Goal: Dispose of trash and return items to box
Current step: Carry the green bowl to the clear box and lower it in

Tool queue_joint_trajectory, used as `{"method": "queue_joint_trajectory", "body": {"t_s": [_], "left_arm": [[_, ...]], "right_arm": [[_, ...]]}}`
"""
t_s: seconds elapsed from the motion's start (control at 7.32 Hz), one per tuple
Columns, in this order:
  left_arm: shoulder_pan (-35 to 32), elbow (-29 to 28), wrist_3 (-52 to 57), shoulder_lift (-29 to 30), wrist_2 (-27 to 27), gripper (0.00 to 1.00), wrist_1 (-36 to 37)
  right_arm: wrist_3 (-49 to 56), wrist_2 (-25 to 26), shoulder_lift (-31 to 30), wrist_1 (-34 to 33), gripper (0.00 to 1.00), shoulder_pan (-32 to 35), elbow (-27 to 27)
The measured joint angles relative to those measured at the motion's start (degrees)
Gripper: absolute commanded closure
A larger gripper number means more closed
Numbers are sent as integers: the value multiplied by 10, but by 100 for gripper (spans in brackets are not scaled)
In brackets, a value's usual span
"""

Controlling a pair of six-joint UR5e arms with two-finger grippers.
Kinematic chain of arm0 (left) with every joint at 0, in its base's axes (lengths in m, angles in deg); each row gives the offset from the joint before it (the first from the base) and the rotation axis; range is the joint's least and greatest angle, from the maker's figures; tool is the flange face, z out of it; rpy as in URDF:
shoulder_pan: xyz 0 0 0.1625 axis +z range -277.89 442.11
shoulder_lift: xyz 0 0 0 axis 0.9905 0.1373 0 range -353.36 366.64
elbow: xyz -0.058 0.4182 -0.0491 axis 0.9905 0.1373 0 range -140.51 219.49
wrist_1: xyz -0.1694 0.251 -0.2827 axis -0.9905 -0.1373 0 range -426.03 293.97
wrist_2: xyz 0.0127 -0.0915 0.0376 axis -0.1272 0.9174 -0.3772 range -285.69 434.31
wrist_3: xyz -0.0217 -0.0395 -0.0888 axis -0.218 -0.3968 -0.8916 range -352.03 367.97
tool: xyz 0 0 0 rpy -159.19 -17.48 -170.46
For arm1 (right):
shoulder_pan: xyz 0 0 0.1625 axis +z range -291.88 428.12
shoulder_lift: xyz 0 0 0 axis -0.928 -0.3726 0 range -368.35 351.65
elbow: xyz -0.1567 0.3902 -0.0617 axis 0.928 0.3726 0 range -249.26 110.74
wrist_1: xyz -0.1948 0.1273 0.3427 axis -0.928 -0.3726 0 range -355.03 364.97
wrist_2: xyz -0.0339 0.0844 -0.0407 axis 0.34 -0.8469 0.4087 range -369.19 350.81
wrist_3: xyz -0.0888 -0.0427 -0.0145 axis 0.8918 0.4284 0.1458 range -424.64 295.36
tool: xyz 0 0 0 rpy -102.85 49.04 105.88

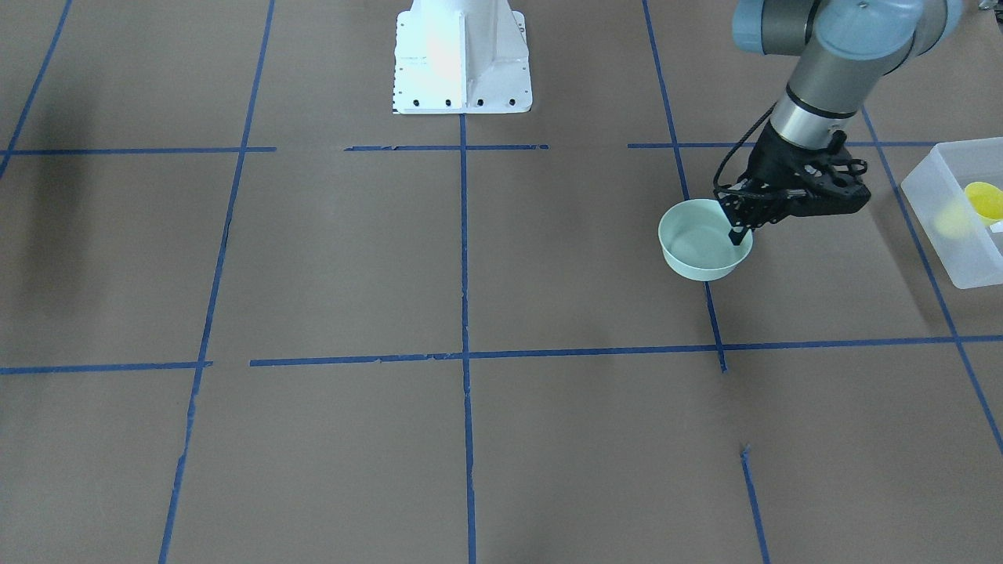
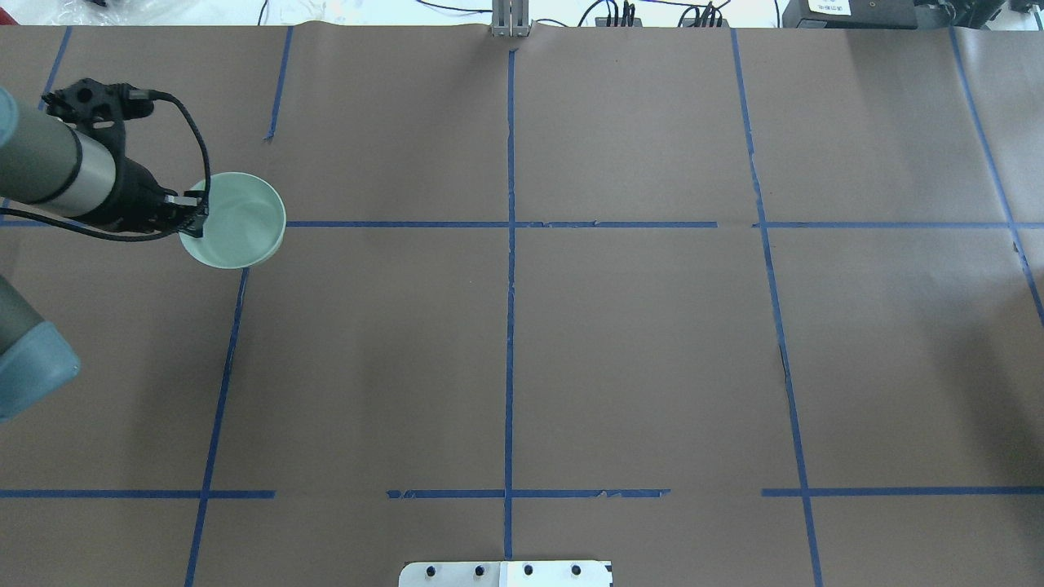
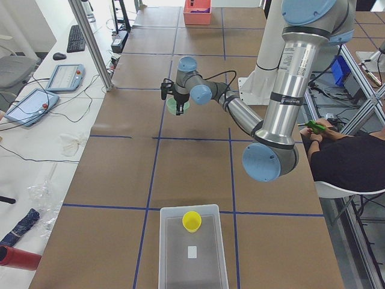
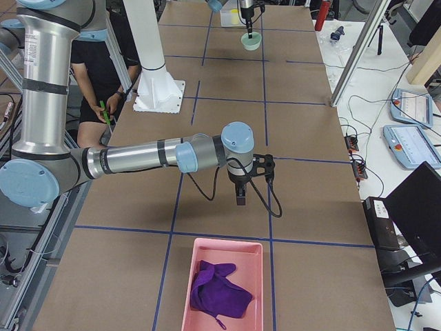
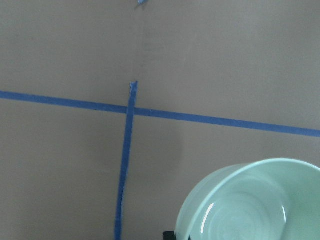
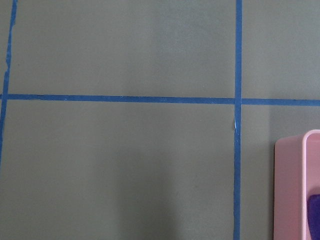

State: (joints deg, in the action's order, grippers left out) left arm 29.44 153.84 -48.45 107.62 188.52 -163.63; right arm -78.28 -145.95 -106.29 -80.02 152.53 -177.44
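Left pincer (image 1: 740, 227) sits at the rim of the mint bowl (image 1: 697, 247), closed narrow with one finger inside the wall and the other seemingly outside it, so it appears to pinch the rim. The bowl looks like light, stiff, smooth plastic. A one-sided rim hold would probably let it tip or slide, so a deep bite on the wall seems wise.

To the right in the front-facing view, well apart from the bowl, the yellow cup (image 1: 983, 200) lies inside the box (image 1: 936, 223). It looks just as light and slick. Its taper suggests taking it by the rim, not the sides.

Right pincer (image 4: 239, 196) hangs over the bare surface (image 1: 470, 274) far from all this, near a pink tray (image 4: 227, 241) holding a purple cloth (image 4: 217, 289). Whether it is open I cannot tell.

The box is cut off at the frame edge in the front-facing view. A small white piece beside the cup is too small to identify. The bowl is lifted off the surface.
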Motion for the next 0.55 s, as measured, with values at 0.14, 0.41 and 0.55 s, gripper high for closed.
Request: {"method": "queue_joint_trajectory", "body": {"t_s": [0.14,0.41,0.55], "left_arm": [[-33,3,58,-20,2,100,4],[-98,2,195,-74,1,100,4],[-132,-4,277,-104,-1,100,3]], "right_arm": [[0,0,2,0,0,0,0],[0,0,6,0,0,0,1],[1,0,7,0,0,0,0]]}}
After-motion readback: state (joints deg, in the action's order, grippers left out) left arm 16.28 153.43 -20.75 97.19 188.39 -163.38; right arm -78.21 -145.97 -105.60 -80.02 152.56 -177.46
